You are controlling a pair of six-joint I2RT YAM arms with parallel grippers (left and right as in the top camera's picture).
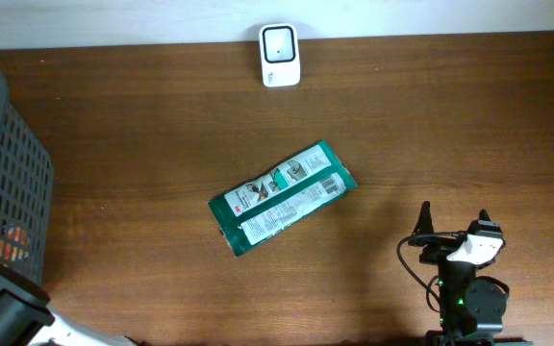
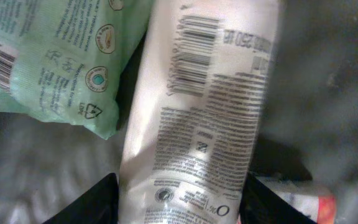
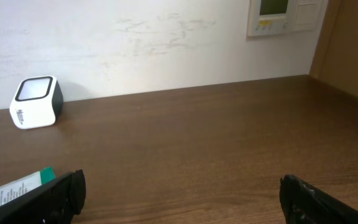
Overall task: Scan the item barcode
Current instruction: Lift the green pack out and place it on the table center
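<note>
Brown wooden table (image 1: pixel 162 135), green packet (image 1: pixel 282 197) flat mid-table, white scanner (image 1: pixel 280 55) at far edge, grey basket (image 1: pixel 8 183) at left

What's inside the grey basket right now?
The left wrist view shows a white tube, barcode facing up, beside a green pouch. From overhead, the basket mesh hides most of its contents, and anything beneath the tube is covered.

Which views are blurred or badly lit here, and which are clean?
Overhead: sharp and evenly lit; print on the green packet shows clearly. Left wrist: dim and smeared, the white tube and its barcode soft. Right wrist: the scanner is crisp, the right gripper at the bottom edge dark and out of focus.
</note>
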